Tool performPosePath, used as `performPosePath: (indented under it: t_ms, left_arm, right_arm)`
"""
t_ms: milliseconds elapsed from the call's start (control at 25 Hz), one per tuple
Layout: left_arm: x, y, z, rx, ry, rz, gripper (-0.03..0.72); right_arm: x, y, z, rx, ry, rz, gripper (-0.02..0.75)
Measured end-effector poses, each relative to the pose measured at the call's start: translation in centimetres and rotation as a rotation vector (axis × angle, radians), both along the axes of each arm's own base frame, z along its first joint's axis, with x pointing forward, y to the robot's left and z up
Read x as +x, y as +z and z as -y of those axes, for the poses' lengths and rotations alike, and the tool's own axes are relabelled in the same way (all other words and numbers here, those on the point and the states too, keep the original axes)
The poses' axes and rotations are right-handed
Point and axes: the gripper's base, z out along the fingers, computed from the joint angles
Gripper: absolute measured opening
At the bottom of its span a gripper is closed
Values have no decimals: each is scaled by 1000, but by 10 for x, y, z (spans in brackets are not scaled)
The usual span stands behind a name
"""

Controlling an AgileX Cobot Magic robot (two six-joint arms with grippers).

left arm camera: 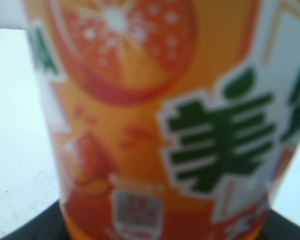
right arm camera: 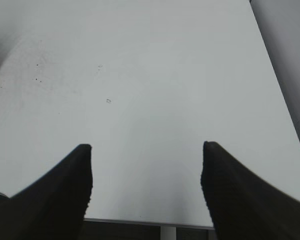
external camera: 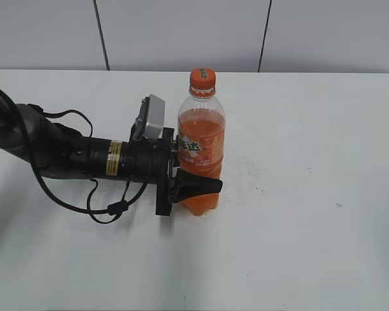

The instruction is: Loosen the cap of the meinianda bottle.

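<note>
The meinianda bottle (external camera: 201, 139) stands upright on the white table, holding orange drink, with an orange label. Its orange cap (external camera: 202, 79) sits on the neck. My left gripper (external camera: 198, 184) reaches in from the left and is shut on the bottle's lower body, one black finger across the front. In the left wrist view the blurred orange label (left arm camera: 155, 120) fills the frame, with black finger bases at the bottom corners. My right gripper (right arm camera: 146, 165) is open and empty over bare table. It does not show in the exterior view.
The white table (external camera: 311, 194) stretches around the bottle. A grey tiled wall runs along its far edge. In the right wrist view the table's edge (right arm camera: 150, 222) lies just below the fingertips. The left arm's cables loop on the table at left (external camera: 104, 207).
</note>
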Motion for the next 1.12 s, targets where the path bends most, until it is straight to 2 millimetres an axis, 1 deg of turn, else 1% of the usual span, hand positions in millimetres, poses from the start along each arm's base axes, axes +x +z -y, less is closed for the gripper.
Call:
performPosePath:
  t_ms: [440,520,640,720,800,920,1000,1120]
  left_arm:
    - [0,0,0,0,-1,0,390]
    - [0,0,0,0,-2,0,390]
    - [0,0,0,0,-2,0,390]
    - [0,0,0,0,-2,0,390]
    - [0,0,0,0,-2,0,390]
    - [0,0,0,0,-2,0,390]
    - [0,0,0,0,-2,0,390]
    - [0,0,0,0,-2,0,390]
  right_arm:
    - [0,0,0,0,-1,2,514]
    - [0,1,0,27,-13,5,514]
    - [8,9,-1,74,-31,-40,514]
    - [20,18,-1,89,-33,-100,514]
    - [33,33,-2,97,-35,-147,514]
    - [61,56,-2,102,-40,-221,514]
    - [84,67,-2,102,-42,-266,514]
    - [115,80,-2,103,-45,-270,514]
